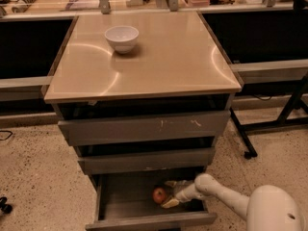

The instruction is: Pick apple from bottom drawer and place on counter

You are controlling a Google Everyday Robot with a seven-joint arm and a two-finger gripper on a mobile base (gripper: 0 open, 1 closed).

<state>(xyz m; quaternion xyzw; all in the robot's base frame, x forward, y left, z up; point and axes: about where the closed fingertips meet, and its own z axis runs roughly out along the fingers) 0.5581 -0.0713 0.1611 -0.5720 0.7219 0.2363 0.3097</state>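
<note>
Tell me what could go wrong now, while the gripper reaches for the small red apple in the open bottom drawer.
1. The gripper is open, with the small round red apple at its fingertips and not clearly between them. A push could roll it left across the shallow grey metal bottom drawer.
2. The grey middle drawer front hangs just above the white arm. Lifting straight up could knock the apple against it.

Workshop or lab, cluttered bench (72, 4), speckled floor (29, 177); gripper (168, 194) inside open bottom drawer (149, 221)
</note>
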